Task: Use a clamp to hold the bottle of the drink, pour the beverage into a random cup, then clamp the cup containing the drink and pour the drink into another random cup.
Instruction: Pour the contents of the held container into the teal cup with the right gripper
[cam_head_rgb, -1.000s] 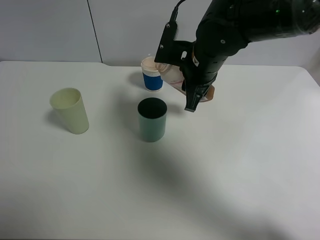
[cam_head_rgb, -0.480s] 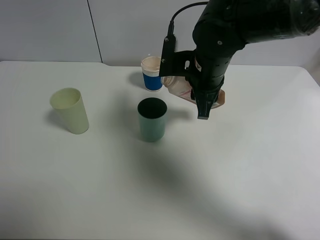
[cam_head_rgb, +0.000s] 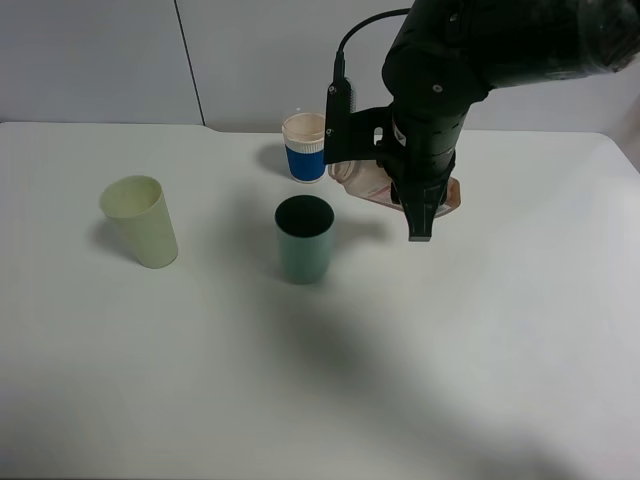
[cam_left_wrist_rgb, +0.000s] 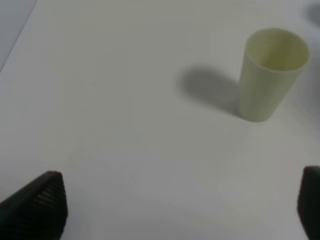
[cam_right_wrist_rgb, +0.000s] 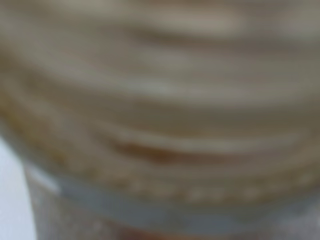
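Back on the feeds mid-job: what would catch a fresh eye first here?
The black right gripper hangs over the back middle of the table, shut on the tilted bottle, whose neck points toward the blue-sleeved cup. The teal cup stands just in front, and the yellow-green cup stands alone far left. The right wrist view is only a brownish blur.

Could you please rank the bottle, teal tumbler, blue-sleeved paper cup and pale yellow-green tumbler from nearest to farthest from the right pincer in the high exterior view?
1. Bottle, gripped in the right pincer itself.
2. Teal tumbler, front left, and blue-sleeved paper cup, back left: too close to call.
3. Pale yellow-green tumbler, far left.
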